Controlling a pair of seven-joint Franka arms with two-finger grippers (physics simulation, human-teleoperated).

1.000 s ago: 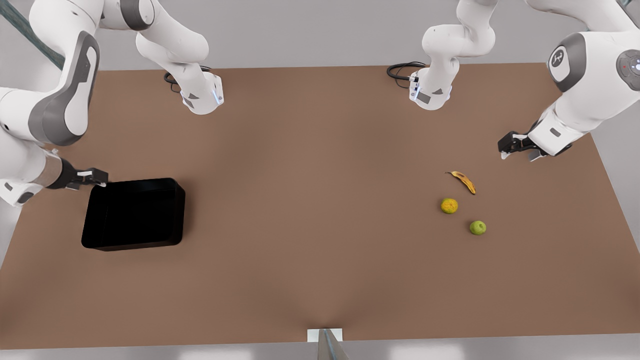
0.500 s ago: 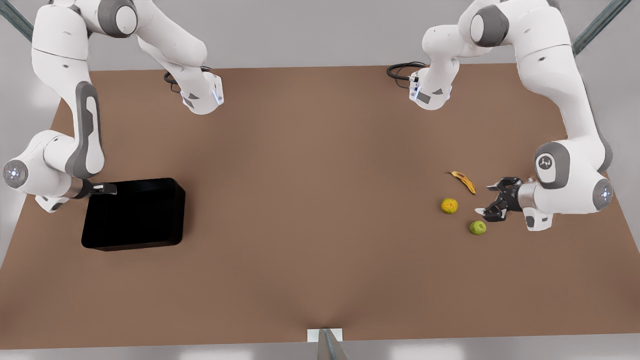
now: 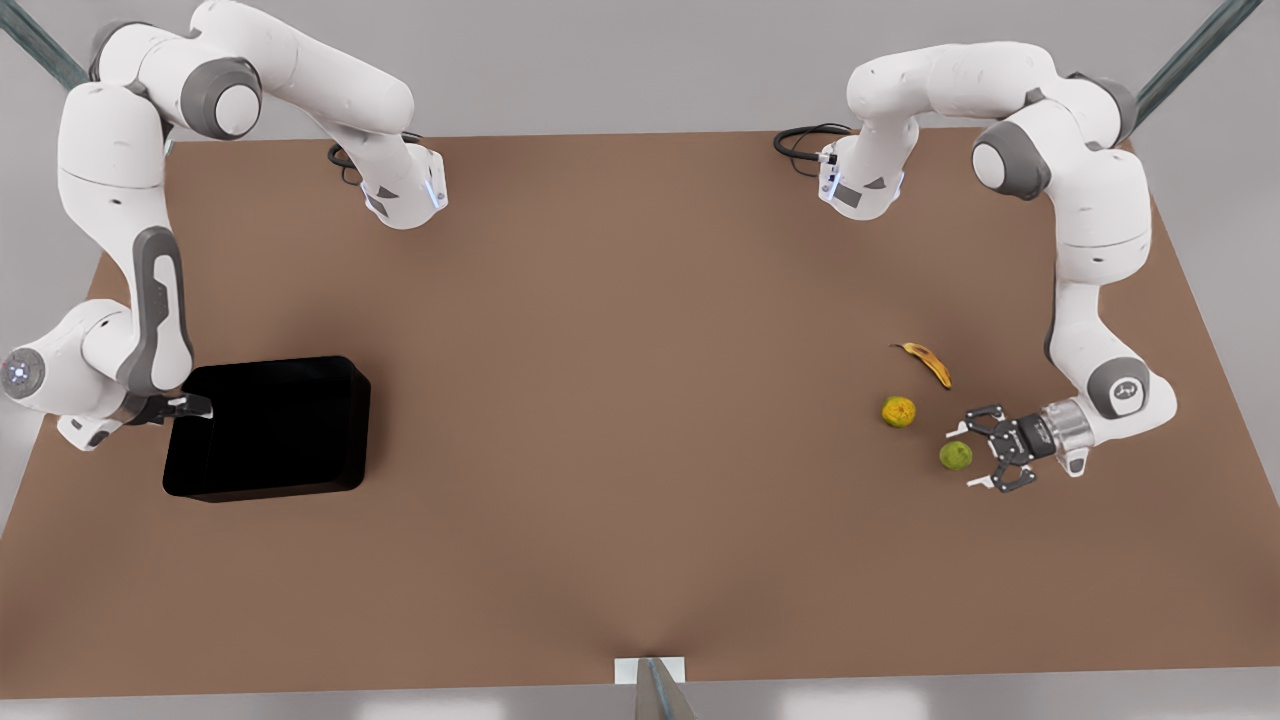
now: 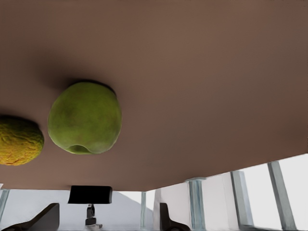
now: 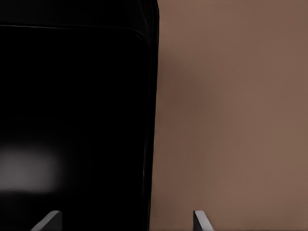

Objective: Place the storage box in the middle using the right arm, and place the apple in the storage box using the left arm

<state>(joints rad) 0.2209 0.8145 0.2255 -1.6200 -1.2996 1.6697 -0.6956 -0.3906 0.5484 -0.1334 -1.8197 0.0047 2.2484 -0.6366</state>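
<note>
In the front view, the glossy black shallow rectangular storage box sat on the brown table at the middle left of the frame, well apart from the fruit at the middle right. The right gripper was at the box's left wall, near its upper left corner; in the right wrist view its two fingertips stood spread, one over the box's black interior and one over bare table outside the wall. The left gripper lay low at the middle right, fingers spread wide, with the small round yellow-green apple just at their tips. The left wrist view showed the apple close up, beside the mottled yellow-orange round fruit. That mottled fruit lay up and left of the apple, and the browning yellow banana lay above both.
</note>
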